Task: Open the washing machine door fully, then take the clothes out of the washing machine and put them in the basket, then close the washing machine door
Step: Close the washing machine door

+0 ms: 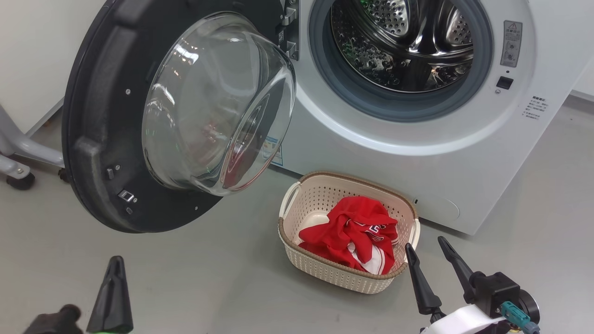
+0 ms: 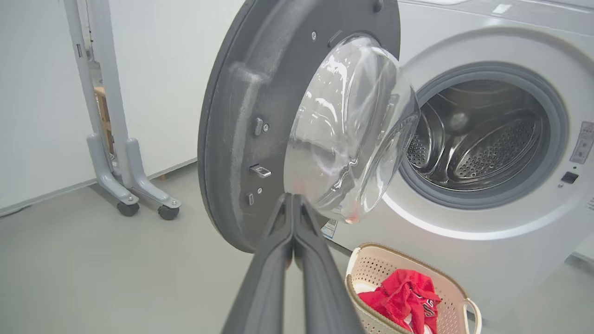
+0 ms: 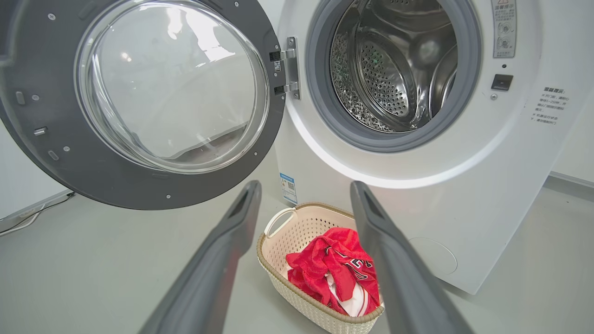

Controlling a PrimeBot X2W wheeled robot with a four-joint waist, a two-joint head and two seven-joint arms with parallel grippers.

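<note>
Leftward, wheeled grey stand [image 2: 132, 167], door [image 1: 97, 139] beside basket [image 1: 297, 253]

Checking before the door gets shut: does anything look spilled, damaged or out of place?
Nothing stands out. The clothes lie bunched inside the basket, none on the floor; the washing machine looks empty and its door hangs open, intact.

Bright even light, white glare on the washing machine door [image 1: 185, 111].
</note>
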